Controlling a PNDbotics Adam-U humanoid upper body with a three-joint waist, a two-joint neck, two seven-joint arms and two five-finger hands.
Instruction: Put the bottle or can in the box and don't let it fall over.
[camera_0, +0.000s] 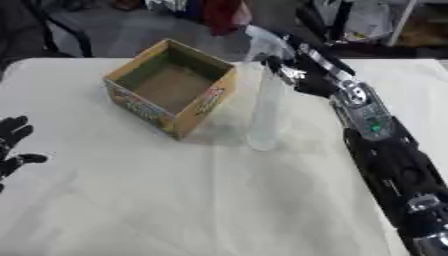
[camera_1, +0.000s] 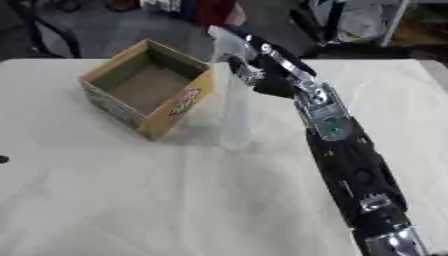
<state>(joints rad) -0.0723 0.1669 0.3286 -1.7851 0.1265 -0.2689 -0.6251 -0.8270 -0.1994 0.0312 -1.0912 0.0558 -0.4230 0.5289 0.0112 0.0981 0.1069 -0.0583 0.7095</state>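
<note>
A tall clear plastic bottle (camera_0: 265, 112) stands upright, its base low by the table (camera_0: 175, 200), just right of the box's near corner. The open cardboard box (camera_0: 140, 106) has yellow printed sides and a bare brown inside with nothing in it. It sits turned at an angle on the left half of the table. My right hand (camera_0: 302, 75) comes in from the right and is open at the bottle's top part, hiding the neck. My left hand (camera_0: 10, 135) hovers open at the lower left edge, away from both things.
The white table's far edge lies just behind the box. Beyond it on the floor are chair legs (camera_0: 70, 30) and red and dark clutter (camera_0: 223, 12). My right forearm (camera_0: 385, 150) crosses the right side of the table.
</note>
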